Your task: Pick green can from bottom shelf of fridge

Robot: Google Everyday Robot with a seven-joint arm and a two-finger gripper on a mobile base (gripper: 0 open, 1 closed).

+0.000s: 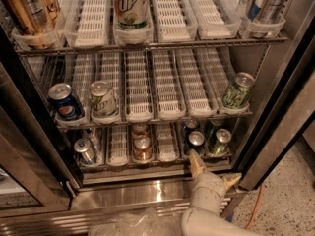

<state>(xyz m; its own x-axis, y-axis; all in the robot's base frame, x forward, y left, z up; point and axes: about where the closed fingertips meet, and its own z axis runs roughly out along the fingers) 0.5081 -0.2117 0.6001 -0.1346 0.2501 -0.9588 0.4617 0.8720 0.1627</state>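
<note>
The green can (219,141) stands upright at the front right of the bottom shelf (118,154) of the fridge (275,107). It is dark green with a silver top. A dark blue can (195,141) stands just left of it. My gripper (214,173) is over the steel sill, just in front of and below these two cans. It is open and empty. Its left finger (197,164) points up at the shelf front below the dark blue can. The right finger (231,181) is spread off to the right.
The bottom shelf also holds a copper can (142,148) and a silver can (84,151). The middle rack holds a blue Pepsi can (65,102), a pale green-and-white can (102,98) and a green can (236,91). An orange cable (253,205) lies on the floor at right.
</note>
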